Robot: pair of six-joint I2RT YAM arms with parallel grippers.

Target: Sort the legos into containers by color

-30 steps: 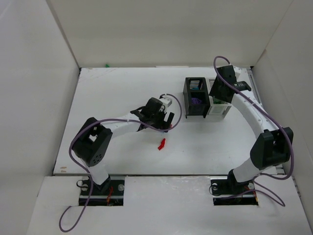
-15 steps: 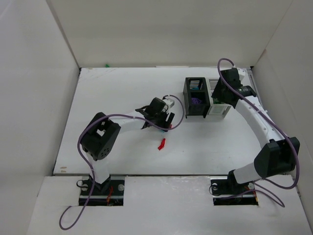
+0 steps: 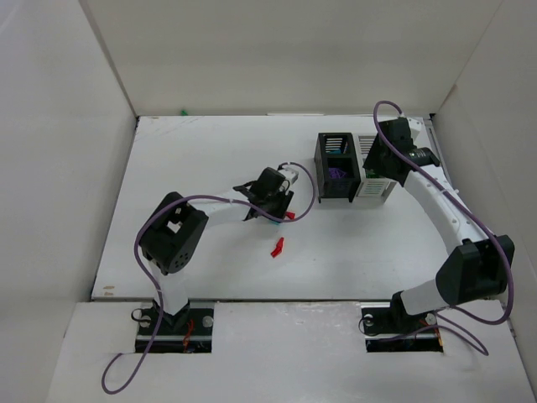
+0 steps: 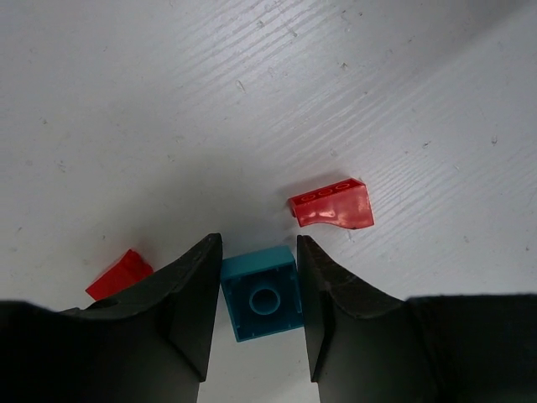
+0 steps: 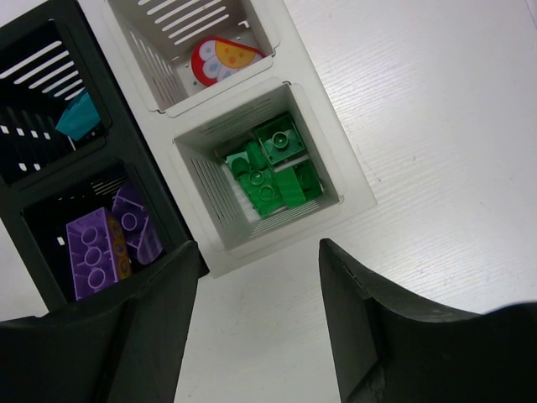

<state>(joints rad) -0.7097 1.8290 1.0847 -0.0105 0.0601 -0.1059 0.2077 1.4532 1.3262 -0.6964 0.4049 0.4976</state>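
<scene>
In the left wrist view a teal lego [image 4: 262,294] lies on the table between the fingers of my left gripper [image 4: 258,250], both pressed to its sides. Just beyond the fingertips is a red lego [image 4: 331,204], and another red lego [image 4: 120,274] lies to the left. From above, the left gripper [image 3: 277,208] is mid-table with one red lego [image 3: 289,215] beside it and another [image 3: 276,246] nearer. My right gripper [image 5: 256,319] hangs open and empty just in front of the white container [image 5: 336,197], which holds green legos [image 5: 273,172]. The black container [image 5: 164,214] holds purple legos [image 5: 109,239] and a teal one [image 5: 80,117].
The joined containers [image 3: 336,195] stand at the back right of the table. A second white compartment [image 5: 147,54] holds a red and yellow piece [image 5: 222,59]. A small green piece [image 3: 183,110] lies at the table's far edge. White walls enclose the table.
My left gripper's fingers have closed in on the teal lego. The right arm shifted slightly right, then stayed still.
</scene>
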